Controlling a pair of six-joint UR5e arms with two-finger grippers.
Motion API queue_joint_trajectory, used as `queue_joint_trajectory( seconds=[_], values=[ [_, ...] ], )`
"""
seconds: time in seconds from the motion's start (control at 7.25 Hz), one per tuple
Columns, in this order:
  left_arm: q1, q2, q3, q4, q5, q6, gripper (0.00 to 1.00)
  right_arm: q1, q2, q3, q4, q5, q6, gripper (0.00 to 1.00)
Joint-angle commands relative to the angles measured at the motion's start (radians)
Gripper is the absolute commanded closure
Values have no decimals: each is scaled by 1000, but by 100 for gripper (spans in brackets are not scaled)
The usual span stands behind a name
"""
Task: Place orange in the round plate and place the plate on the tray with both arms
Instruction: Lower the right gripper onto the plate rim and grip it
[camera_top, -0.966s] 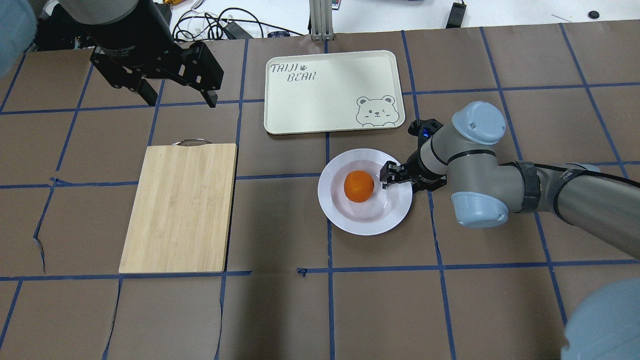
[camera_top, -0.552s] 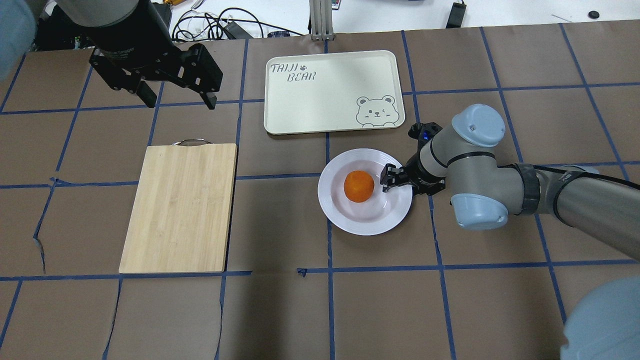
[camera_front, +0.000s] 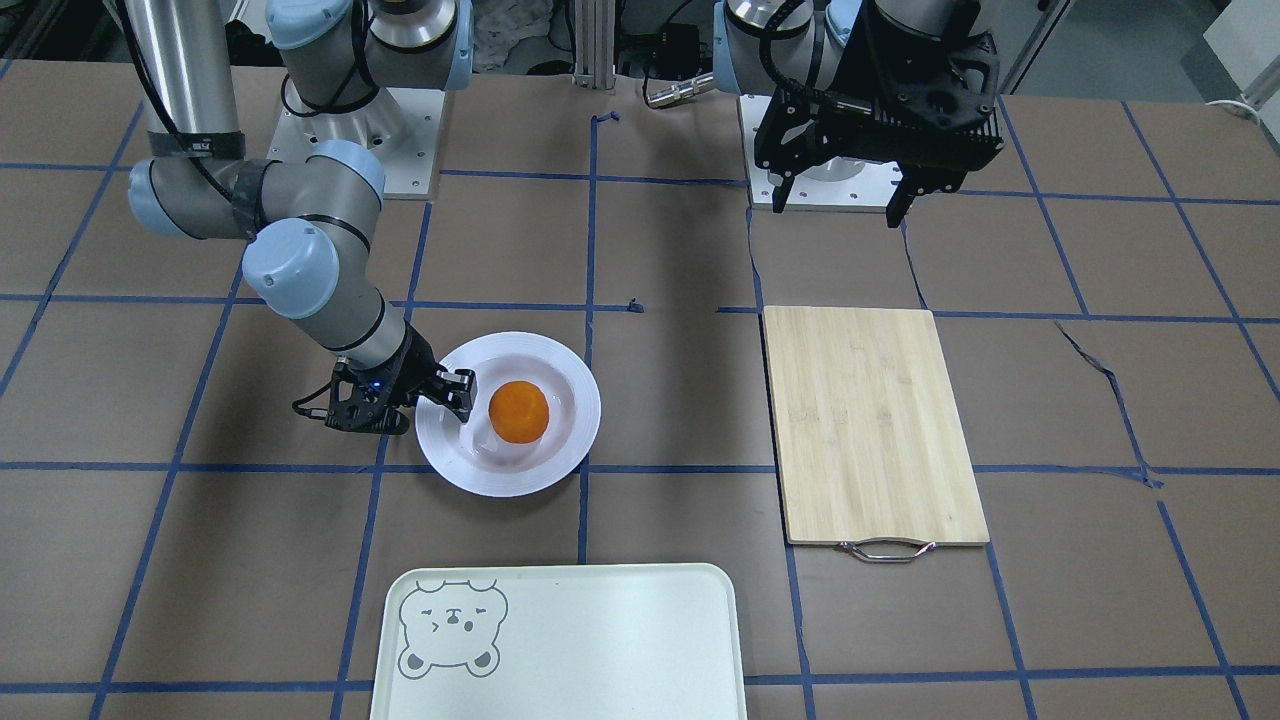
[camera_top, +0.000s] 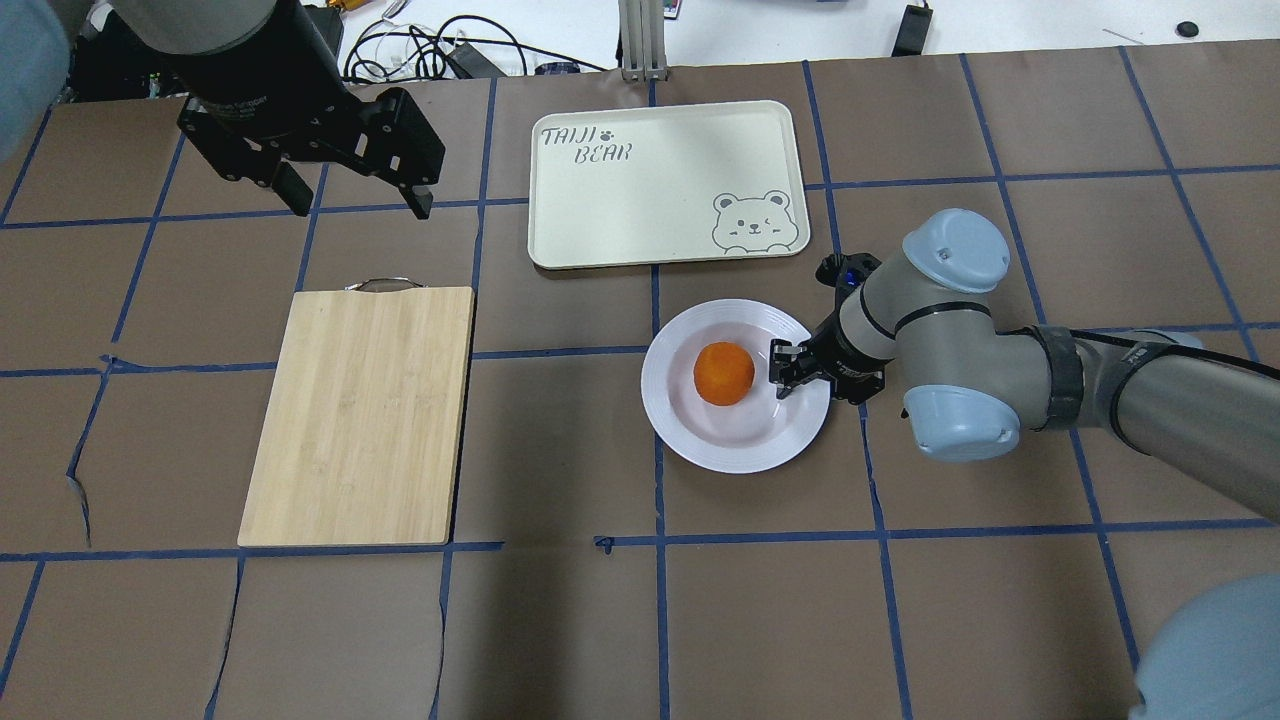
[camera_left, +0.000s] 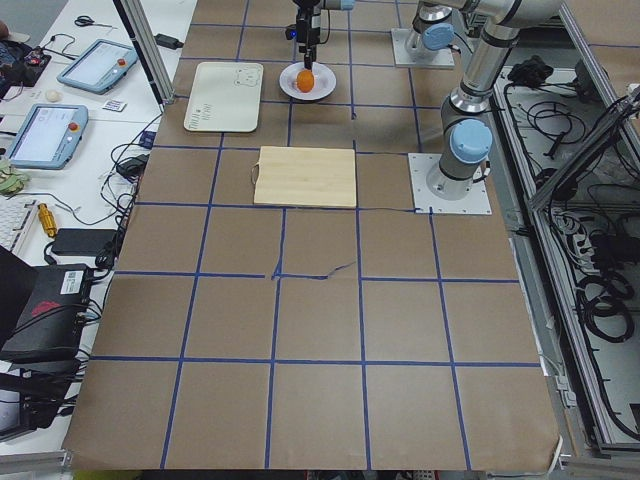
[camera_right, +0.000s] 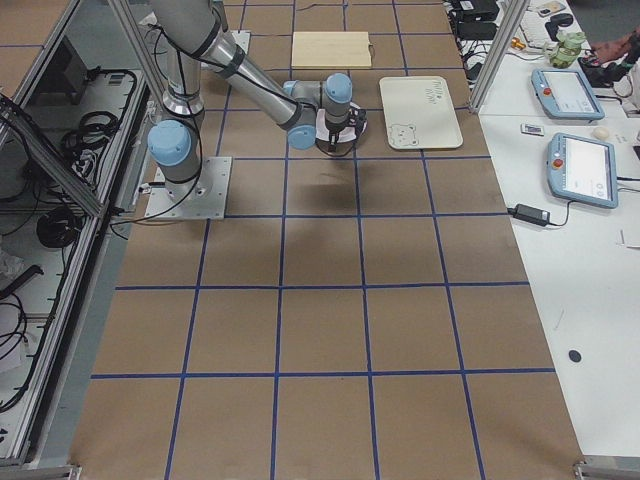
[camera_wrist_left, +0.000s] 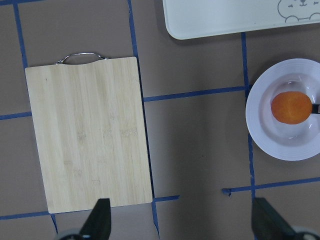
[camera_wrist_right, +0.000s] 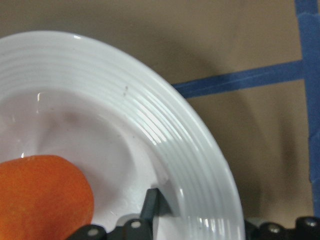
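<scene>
The orange (camera_top: 724, 373) lies in the well of the round plate (camera_top: 735, 440), which rests on the table right of centre. My right gripper (camera_top: 783, 372) is low at the plate's right rim and closing on it. In the right wrist view one finger (camera_wrist_right: 151, 207) sits inside the ridged rim (camera_wrist_right: 165, 125) beside the orange (camera_wrist_right: 45, 195). The tray (camera_top: 650, 190) lies just beyond the plate, with its bear face towards it. My left gripper (camera_top: 362, 205) hangs open and high over the table's far left, holding nothing.
A bamboo cutting board (camera_top: 360, 415) with a metal handle lies left of the plate. Cables and a metal post sit past the table's far edge. Tablets and devices lie on a side bench beyond the tray (camera_right: 420, 110).
The right gripper has dropped and narrowed onto the plate's rim. The plate with the orange has slid slightly towards the right arm. The left arm has barely moved.
</scene>
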Motion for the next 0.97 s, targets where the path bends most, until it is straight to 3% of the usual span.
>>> queue_joint_trajectory(
  seconds=[0.0, 0.83],
  values=[
    [0, 0, -1, 0, -2, -1, 0, 2, -15, -16, 0, 1, 1, 100],
    [0, 0, -1, 0, 0, -1, 0, -9, -34, -137, 51, 52, 82, 100]
  ],
)
